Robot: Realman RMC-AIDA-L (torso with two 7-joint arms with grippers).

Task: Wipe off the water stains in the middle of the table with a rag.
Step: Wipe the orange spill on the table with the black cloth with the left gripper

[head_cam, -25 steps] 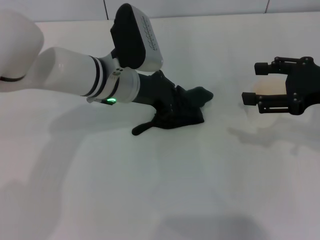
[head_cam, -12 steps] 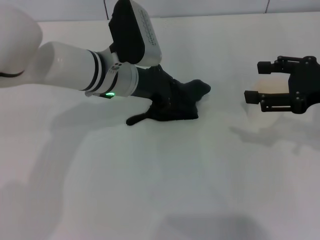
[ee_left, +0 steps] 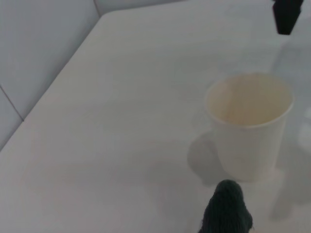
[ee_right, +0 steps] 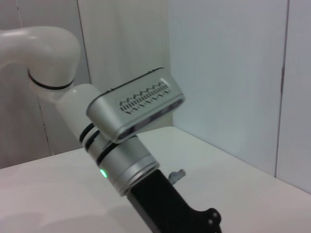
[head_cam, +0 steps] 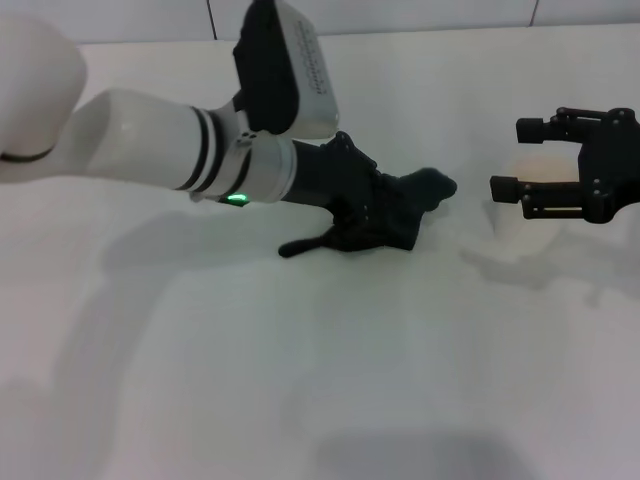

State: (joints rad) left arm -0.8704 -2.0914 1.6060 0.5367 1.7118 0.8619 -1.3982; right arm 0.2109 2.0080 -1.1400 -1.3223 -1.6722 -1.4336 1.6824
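dark rag [head_cam: 385, 215] bunched under left hand [head_cam: 375, 215], held just over table [head_cam: 300, 350].

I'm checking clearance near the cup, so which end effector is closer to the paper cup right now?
The right. The right end effector hangs open directly at the paper cup, partly in front of it in the head view. The left end effector holds the rag just over the table, off to the cup's left.

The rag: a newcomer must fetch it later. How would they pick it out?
Just over the white table, near the middle, the left gripper holds the rag. It is a crumpled dark cloth with a thin tail, unlike the pale paper cup by the right gripper.
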